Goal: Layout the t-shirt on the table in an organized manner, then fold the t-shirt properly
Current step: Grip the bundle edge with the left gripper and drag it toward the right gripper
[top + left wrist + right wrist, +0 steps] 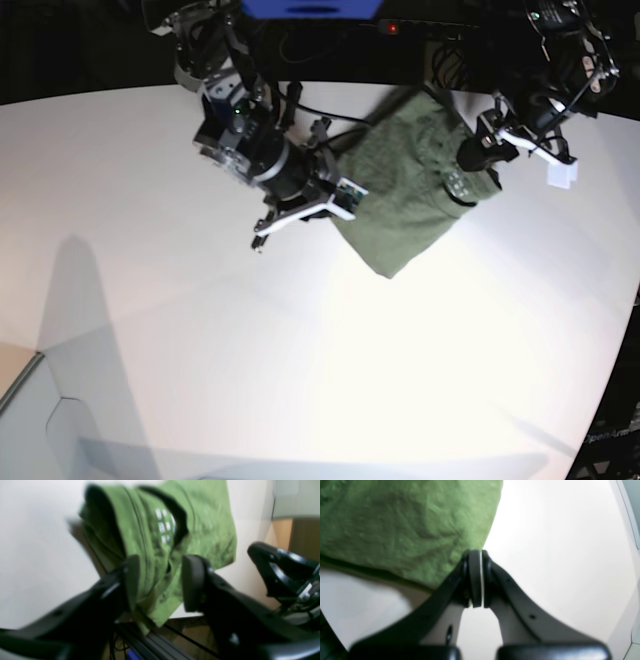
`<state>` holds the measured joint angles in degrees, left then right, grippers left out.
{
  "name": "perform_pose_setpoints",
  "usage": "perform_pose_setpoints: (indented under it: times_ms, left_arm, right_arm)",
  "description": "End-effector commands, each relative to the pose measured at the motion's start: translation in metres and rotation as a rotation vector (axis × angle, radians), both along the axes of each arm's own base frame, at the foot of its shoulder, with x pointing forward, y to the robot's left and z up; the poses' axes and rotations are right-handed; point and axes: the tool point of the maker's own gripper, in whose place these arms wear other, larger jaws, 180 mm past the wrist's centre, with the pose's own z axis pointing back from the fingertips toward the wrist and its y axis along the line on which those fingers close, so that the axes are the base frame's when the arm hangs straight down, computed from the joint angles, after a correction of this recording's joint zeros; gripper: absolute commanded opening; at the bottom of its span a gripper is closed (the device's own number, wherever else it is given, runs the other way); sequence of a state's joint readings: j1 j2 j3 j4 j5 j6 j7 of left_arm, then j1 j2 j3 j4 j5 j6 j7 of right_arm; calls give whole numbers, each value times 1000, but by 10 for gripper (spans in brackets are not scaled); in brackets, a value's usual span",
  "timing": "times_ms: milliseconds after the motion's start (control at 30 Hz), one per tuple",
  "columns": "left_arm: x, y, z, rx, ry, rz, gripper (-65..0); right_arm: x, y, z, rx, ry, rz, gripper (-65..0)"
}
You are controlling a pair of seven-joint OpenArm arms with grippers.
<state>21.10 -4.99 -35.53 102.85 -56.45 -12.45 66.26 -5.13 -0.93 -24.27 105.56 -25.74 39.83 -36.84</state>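
The olive-green t-shirt [405, 200] hangs bunched over the far part of the white table [300, 380], stretched between both grippers. In the left wrist view my left gripper [161, 582] has its jaws apart, and a fold of the t-shirt [205, 530] with small printed white squares runs between the fingers [131, 580]. In the base view that left gripper [478, 152] is at the shirt's right end. My right gripper [477, 577] is shut, its tips meeting the raised edge of the t-shirt [395, 525], which casts a shadow on the table [557, 555]. In the base view the right gripper [345, 200] is at the shirt's left end.
The table's far edge [185, 616] lies just under the left gripper, with dark frame rails and cables below it. A black arm part [275, 567] sits to the right. A white tag [560, 175] hangs by the left arm. A pale box corner [20, 400] is at the bottom left.
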Motion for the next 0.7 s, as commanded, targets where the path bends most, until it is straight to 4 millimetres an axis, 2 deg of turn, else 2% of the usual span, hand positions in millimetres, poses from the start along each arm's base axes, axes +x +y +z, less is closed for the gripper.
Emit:
perform_pose_setpoints:
  times_ms: [0,167,267,333,533,667]
  left_arm:
    - [3,1,8,1,-29,-11,-320]
    - [1,0,7,-4,-22,-8,-164]
    - [0,0,5,-2,-16,-5,-112]
    - [-2,-1,-3,-22,6,1,-98]
    - [-14,2,-44,-102,126,52,-99]
    - [-18,2,-55,-118,158,61,-99]
  right_arm:
    - [5,6,13,33,-36,10,-650]
    - [5,6,13,33,-36,10,-650]
    - [5,6,13,33,-36,10,-650]
    - [5,6,13,33,-36,10,-650]
    - [5,6,14,33,-36,12,-650]
    - [5,6,13,33,-36,10,-650]
